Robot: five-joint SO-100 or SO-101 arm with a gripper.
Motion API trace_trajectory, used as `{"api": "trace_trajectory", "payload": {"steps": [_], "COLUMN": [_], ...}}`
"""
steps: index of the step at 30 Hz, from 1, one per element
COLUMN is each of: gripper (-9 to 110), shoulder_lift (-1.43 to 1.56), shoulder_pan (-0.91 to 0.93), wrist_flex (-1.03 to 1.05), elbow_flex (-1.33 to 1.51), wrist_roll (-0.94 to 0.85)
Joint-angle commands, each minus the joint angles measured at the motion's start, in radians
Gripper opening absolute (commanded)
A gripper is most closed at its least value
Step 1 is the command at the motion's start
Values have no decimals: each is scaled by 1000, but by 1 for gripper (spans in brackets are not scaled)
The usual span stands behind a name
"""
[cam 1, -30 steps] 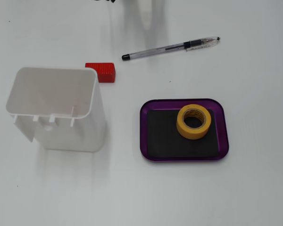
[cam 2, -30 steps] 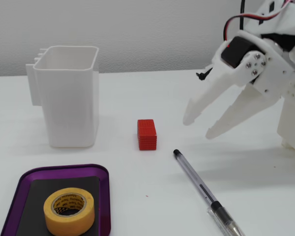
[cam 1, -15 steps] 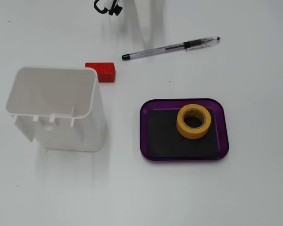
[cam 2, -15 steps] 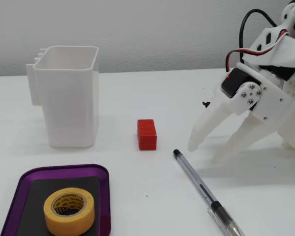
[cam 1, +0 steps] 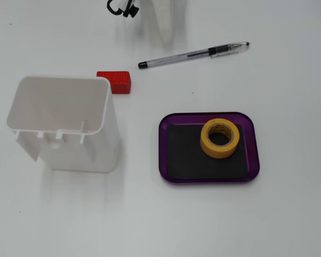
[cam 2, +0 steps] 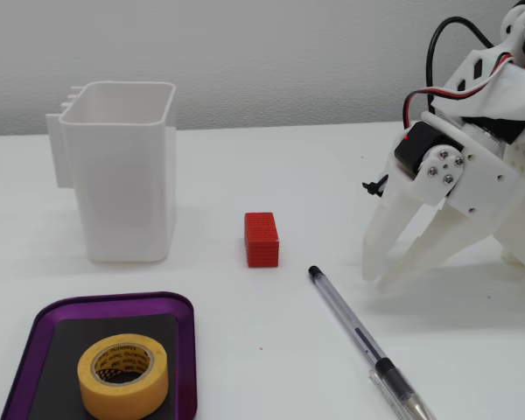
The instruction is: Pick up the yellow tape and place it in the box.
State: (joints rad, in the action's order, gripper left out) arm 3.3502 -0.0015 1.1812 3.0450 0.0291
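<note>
Resting flat inside the tray point(cam 1: 208, 176): the tape point(cam 1: 220, 138). Hovering empty, jaws narrowly parted: the gripper point(cam 2: 383, 278), risking nudging the pen point(cam 2: 365, 343) beside it.

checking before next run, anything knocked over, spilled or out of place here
Nothing stands out. The yellow tape lies flat inside the purple tray, the white container stands upright, and the gripper hangs empty near the pen.
</note>
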Motion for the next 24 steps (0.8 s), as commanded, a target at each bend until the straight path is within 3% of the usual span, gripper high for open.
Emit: {"api": "trace_trajectory", "payload": {"steps": [1,24], "gripper": [0,0], "shoulder_lift": [112,112], "shoulder_pan": [9,-2], "wrist_flex": [-6,-6], "elbow_flex": [8,8], "wrist_roll": [8,-2]}}
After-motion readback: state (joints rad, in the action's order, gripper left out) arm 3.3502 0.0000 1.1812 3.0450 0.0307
